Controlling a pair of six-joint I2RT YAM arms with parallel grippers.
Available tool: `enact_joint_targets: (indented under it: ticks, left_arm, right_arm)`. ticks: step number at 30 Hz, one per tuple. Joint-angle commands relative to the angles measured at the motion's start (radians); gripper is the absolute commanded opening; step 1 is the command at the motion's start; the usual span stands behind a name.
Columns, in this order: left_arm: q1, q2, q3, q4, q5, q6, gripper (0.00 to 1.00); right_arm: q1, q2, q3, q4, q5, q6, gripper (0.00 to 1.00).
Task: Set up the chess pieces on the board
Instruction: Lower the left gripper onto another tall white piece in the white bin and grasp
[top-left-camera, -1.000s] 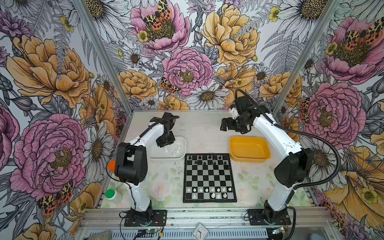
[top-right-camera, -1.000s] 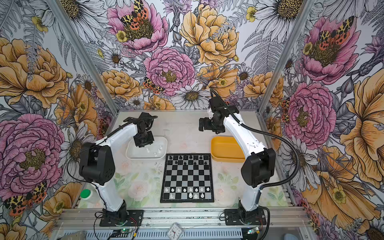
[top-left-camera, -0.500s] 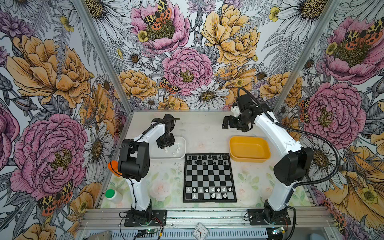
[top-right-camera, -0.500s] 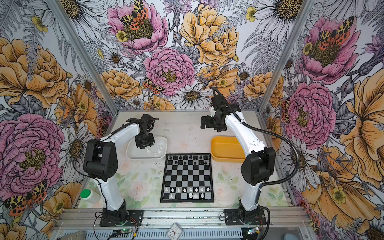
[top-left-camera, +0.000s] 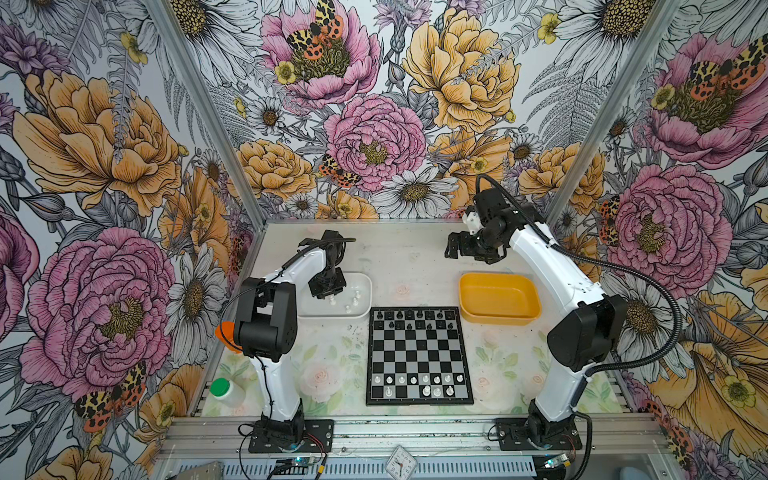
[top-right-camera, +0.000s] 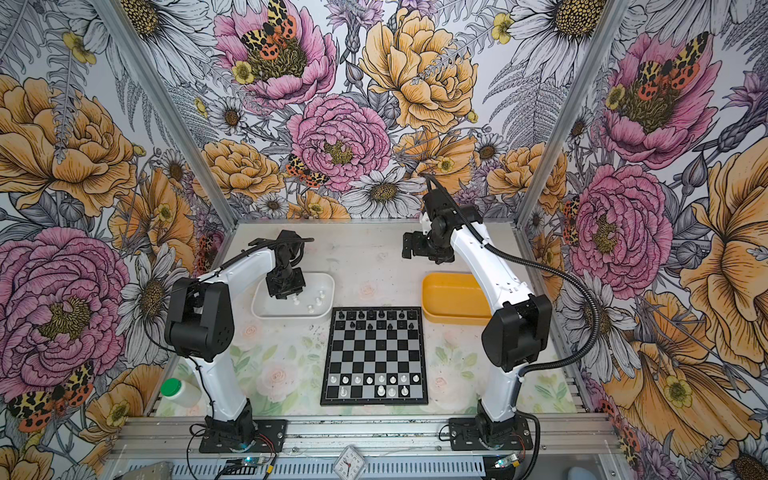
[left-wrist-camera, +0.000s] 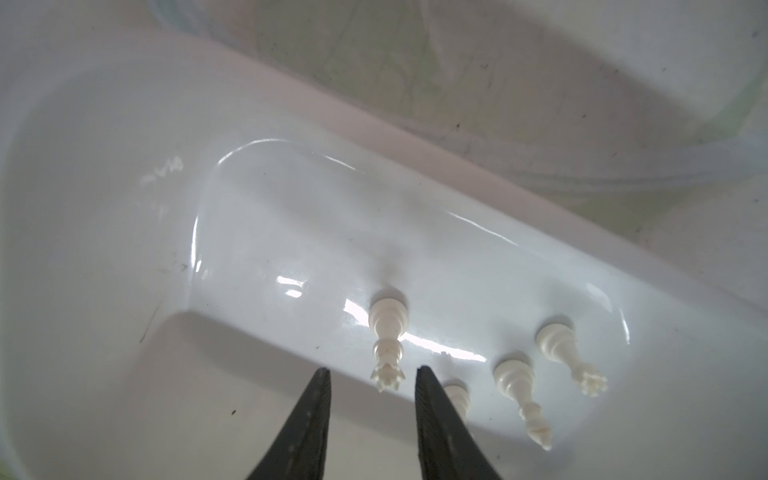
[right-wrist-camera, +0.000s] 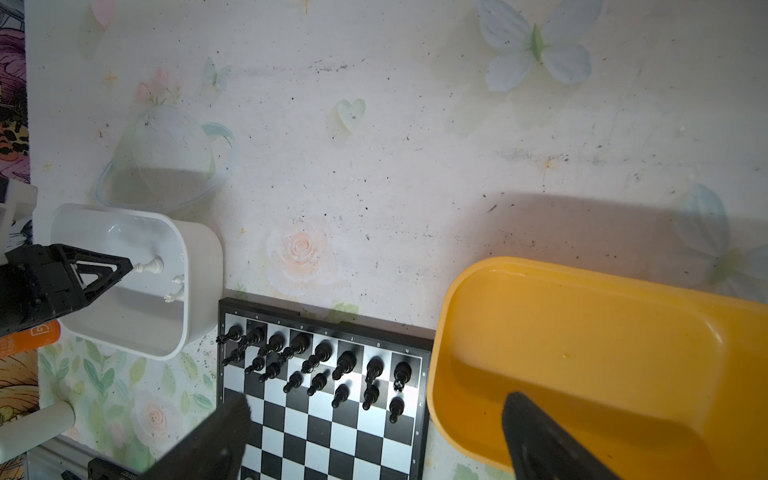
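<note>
Left fingers slightly apart, straddling a white crowned piece in the white tray, not gripping it. We see them still there, as a second ago. Right fingers gape wide above the surface, near the yellow tray. The board is unchanged.

My left gripper stood in the white tray, jaws apart around one white piece. Three more white pieces crowded just beside it, but the tray floor on the other side was bare. On the board the middle rows were free between the black men and the white men.
</note>
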Motion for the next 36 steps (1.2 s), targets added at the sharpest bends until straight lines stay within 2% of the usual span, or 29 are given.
enact_joint_targets:
  ticks: [1, 25, 36]
  left_arm:
    - [0.007, 0.007, -0.018, 0.041, 0.028, 0.019, 0.35]
    - [0.016, 0.010, -0.060, 0.093, 0.047, 0.036, 0.29]
    - [0.020, 0.011, -0.062, 0.096, 0.043, 0.045, 0.23]
  right_arm:
    - [-0.005, -0.015, 0.015, -0.009, 0.017, -0.013, 0.97]
    - [-0.004, -0.048, -0.002, -0.013, 0.036, 0.010, 0.96]
    - [-0.001, -0.051, 0.000, -0.015, 0.039, 0.014, 0.96]
